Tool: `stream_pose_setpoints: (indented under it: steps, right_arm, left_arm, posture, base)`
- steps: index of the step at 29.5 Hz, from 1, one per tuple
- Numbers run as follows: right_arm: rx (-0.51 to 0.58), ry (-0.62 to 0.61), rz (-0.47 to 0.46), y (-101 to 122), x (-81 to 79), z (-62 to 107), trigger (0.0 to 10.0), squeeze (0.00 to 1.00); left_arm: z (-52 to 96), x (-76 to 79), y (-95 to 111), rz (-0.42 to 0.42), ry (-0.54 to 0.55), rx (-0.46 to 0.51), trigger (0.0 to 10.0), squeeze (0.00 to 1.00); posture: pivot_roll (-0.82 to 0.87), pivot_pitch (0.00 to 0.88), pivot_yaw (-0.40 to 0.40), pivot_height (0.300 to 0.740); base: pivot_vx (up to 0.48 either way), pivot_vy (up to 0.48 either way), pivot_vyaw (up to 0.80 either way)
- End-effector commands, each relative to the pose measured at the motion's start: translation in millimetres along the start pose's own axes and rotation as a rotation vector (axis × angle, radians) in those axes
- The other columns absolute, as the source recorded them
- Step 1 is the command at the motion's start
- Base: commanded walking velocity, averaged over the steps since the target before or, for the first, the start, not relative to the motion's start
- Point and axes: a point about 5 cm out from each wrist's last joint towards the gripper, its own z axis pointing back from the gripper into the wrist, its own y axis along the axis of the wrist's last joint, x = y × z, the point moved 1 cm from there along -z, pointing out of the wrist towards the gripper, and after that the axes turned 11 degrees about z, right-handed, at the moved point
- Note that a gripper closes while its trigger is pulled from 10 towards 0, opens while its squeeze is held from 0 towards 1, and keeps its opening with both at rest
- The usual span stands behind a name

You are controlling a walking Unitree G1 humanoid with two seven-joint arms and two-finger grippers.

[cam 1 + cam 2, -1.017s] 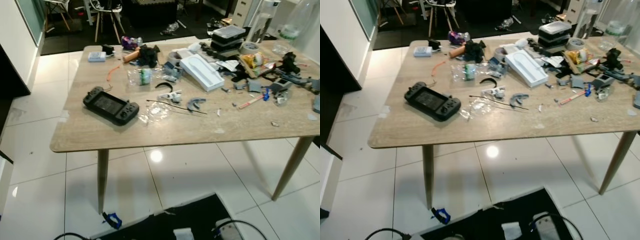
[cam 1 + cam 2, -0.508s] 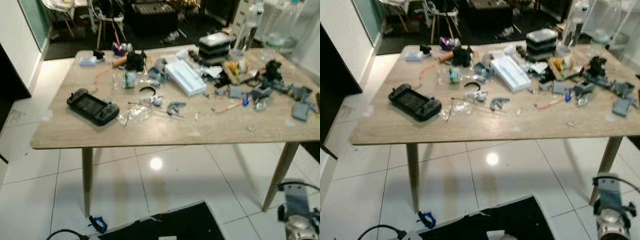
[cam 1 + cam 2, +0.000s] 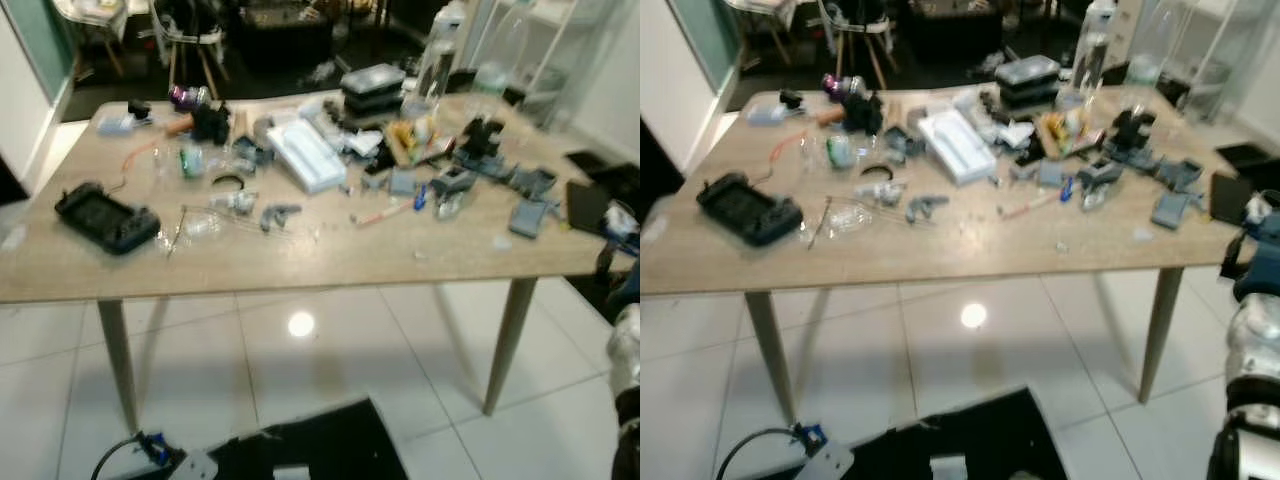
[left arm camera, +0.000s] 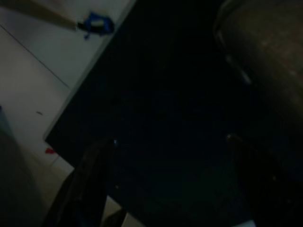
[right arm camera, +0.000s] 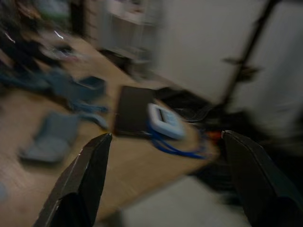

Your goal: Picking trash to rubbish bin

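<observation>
Hovering blurred beside cluttered table [image 3: 940, 262], right gripper [image 5: 165, 184] spread.

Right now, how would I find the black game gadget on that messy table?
Start at the long wooden table covered in clutter. Go to its end on the robot's left, near the front edge, away from the big pile of parts. The game console lies flat there, wide and black with a screen in the middle and grips on both ends, much bigger and darker than the clear wrappers beside it.

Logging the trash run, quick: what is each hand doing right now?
Left hand: open, empty, hanging over the dark mat.
Right hand: open, empty, raised toward the table corner.
</observation>
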Motion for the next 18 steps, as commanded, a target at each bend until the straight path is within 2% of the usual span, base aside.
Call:
stream_pose_setpoints:
  steps: [1,2,3,4,5,6,7,8,10,11,12,14,16,18]
  right_arm:
    - [0.044,0.023,-0.099,12.6,-1.9,-4.1,10.0,0.00]
    - [0.090,0.075,-0.169,23.5,-11.1,-5.3,10.0,0.00]
    - [0.168,0.189,-0.294,42.2,-30.6,-4.1,10.0,0.00]
    - [0.168,0.189,-0.294,42.2,-30.6,-4.1,10.0,0.00]
    - [0.210,0.272,-0.356,51.8,-43.7,-1.4,10.0,0.00]
    - [0.234,0.318,-0.371,56.5,-50.6,1.1,10.0,0.15]
    - [0.253,0.360,-0.375,60.0,-57.2,3.5,10.0,0.70]
    - [0.274,0.406,-0.389,64.3,-64.6,6.6,10.0,1.00]
    - [0.288,0.435,-0.398,67.0,-69.2,8.7,10.0,1.00]
    - [0.309,0.496,-0.409,72.4,-79.3,13.1,10.0,1.00]
    - [0.309,0.496,-0.409,72.4,-79.3,13.1,10.0,1.00]
    - [0.324,0.567,-0.426,76.6,-90.6,18.0,10.0,1.00]
    - [0.324,0.567,-0.426,76.6,-90.6,18.0,10.0,1.00]
    - [0.330,0.638,-0.432,78.5,-103.5,23.9,10.0,1.00]
  left_arm:
    - [-1.3,18.1,-5.8,-0.008,-0.051,-0.021,10.0,0.00]
    - [-1.5,21.6,-5.7,-0.009,-0.055,-0.020,10.0,0.00]
    - [-1.8,25.3,-5.2,-0.010,-0.061,-0.019,10.0,0.00]
    - [-1.8,25.3,-5.2,-0.010,-0.061,-0.019,10.0,0.00]
    - [-1.8,25.2,-4.8,-0.010,-0.061,-0.018,10.0,0.00]
    - [-1.7,23.4,-4.4,-0.009,-0.056,-0.016,10.0,0.00]
    - [-1.5,19.2,-3.8,-0.008,-0.042,-0.012,10.0,0.00]
    - [-1.1,12.9,-3.3,-0.008,-0.020,-0.006,10.0,0.00]
    - [-0.8,8.7,-2.9,-0.007,-0.004,-0.002,10.0,0.00]
    - [0.4,-0.5,-7.8,-0.015,0.009,-0.013,10.0,0.00]
    - [0.4,-0.5,-7.8,-0.015,0.009,-0.013,10.0,0.00]
    - [1.7,-5.9,-14.7,-0.022,0.014,-0.025,10.0,0.00]
    - [1.7,-5.9,-14.7,-0.022,0.014,-0.025,10.0,0.00]
    - [2.2,-6.0,-20.2,-0.026,0.014,-0.032,10.0,0.00]
  posture:
    - [-0.09,0.069,0.035,0.740]
    - [-0.09,0.069,0.035,0.740]
    - [-0.09,0.069,0.035,0.740]
    - [-0.09,0.069,0.035,0.740]
    - [-0.09,0.069,0.035,0.740]
    - [-0.09,0.069,0.035,0.740]
    - [-0.08,0.067,0.034,0.740]
    - [-0.08,0.067,0.034,0.740]
    - [-0.08,0.067,0.034,0.740]
    - [-0.08,0.065,0.034,0.740]
    - [-0.08,0.065,0.034,0.740]
    - [-0.08,0.065,0.034,0.740]
    - [-0.08,0.065,0.034,0.740]
    - [-0.08,0.064,0.038,0.740]
  base:
    - [0.000,-0.442,0.00]
    - [0.000,-0.442,0.00]
    - [0.000,-0.442,0.00]
    - [0.000,-0.442,0.00]
    - [0.000,-0.442,0.00]
    - [0.000,-0.424,0.00]
    - [0.000,0.000,0.00]
    - [0.000,0.000,0.00]
    - [0.000,0.000,0.00]
    - [0.000,0.000,0.00]
    - [0.000,0.000,0.00]
    - [0.000,0.000,0.00]
    - [0.000,0.000,0.00]
    - [0.000,0.000,0.00]
